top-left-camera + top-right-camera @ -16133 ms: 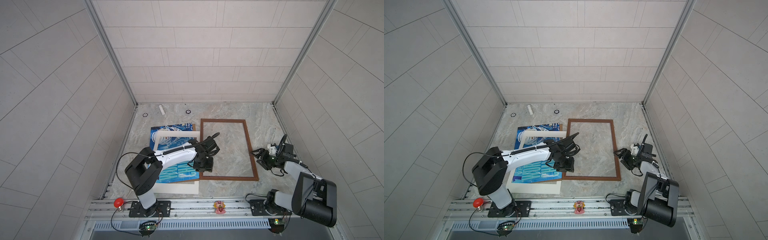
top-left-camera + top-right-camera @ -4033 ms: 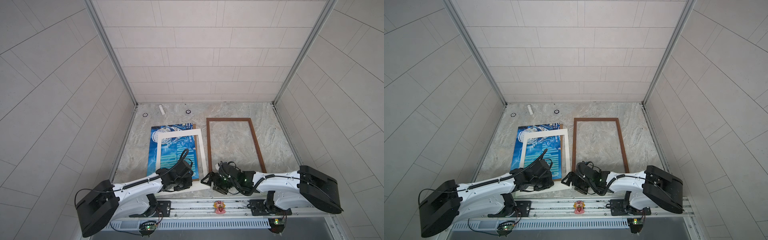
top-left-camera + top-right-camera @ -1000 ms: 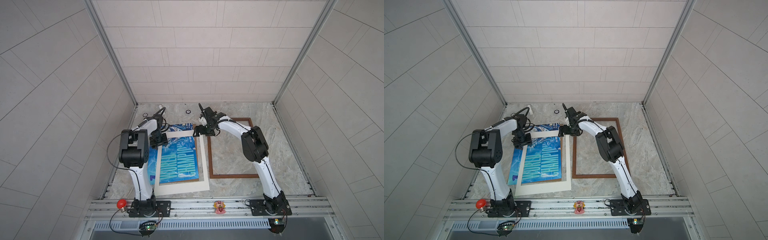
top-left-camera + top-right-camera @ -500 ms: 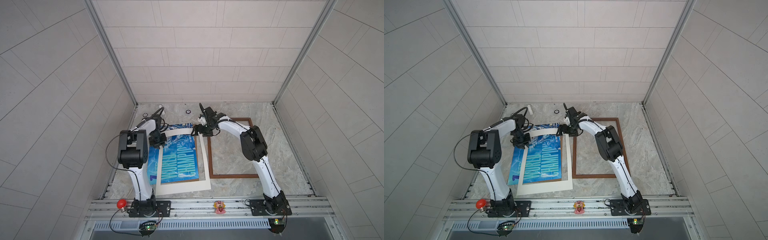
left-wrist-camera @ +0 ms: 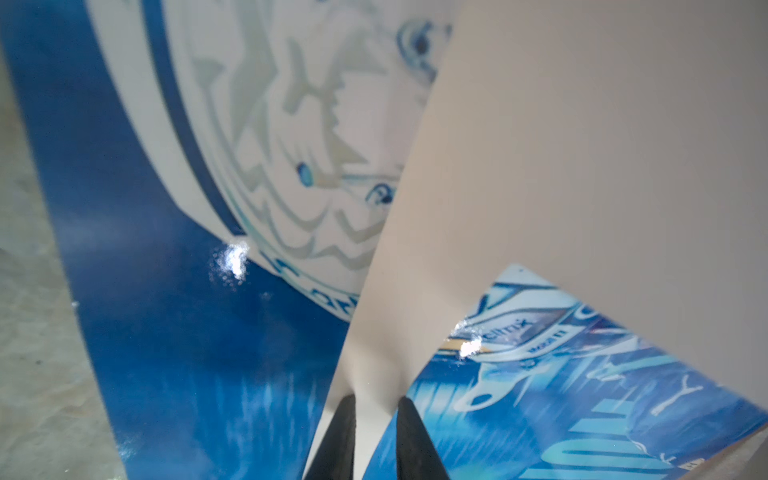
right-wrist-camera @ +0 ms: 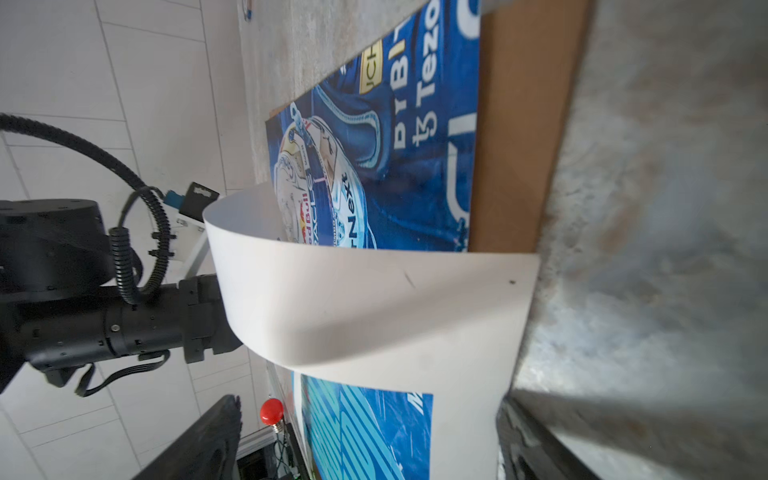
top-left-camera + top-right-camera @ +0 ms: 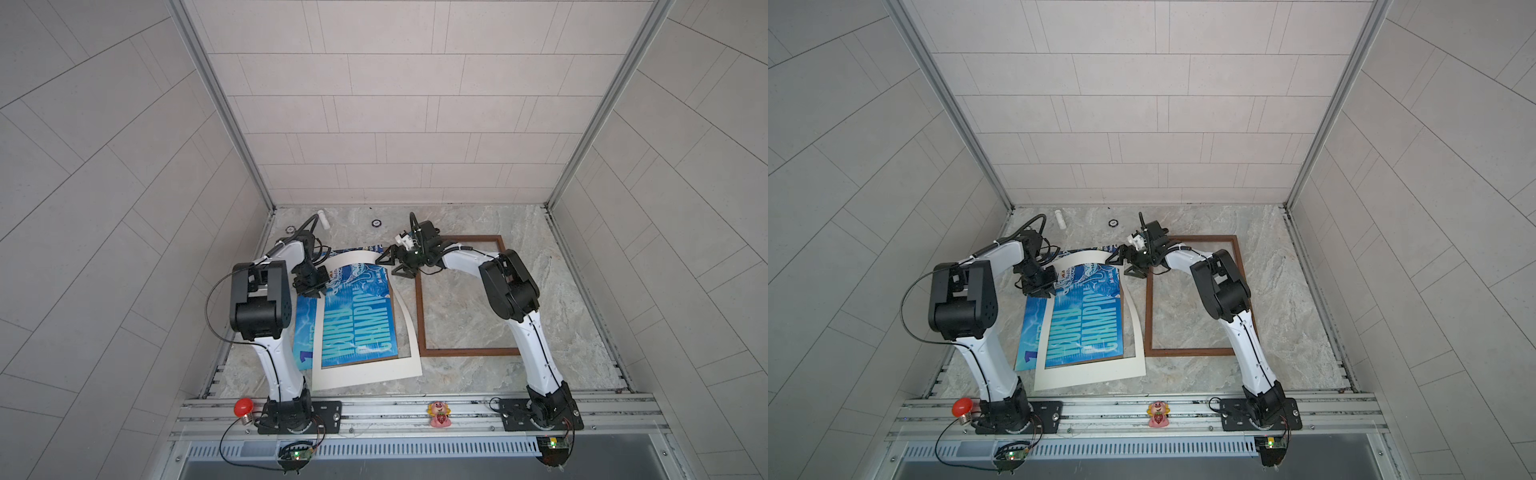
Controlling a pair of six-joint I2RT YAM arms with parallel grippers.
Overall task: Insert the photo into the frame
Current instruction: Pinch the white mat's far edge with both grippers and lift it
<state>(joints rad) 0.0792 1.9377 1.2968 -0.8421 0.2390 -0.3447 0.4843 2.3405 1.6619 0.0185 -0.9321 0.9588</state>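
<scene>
**Left pincer clamps the mat; right pincer gapes at its corner**

The frame (image 7: pixel 469 352) lies flat on the table (image 7: pixel 561 291). Its far corner is just beside the right pincer (image 7: pixel 390 265). The cream mat (image 7: pixel 365 372) arches up at its far edge, and the left pincer (image 5: pixel 376 401) is closed on the mat's left side. The right pincer's jaws stand wide, one on each side of the mat's corner. The photo (image 7: pixel 357 320) lies flat beneath both pincers, under the mat, on a brown backing board (image 6: pixel 515 145).
</scene>
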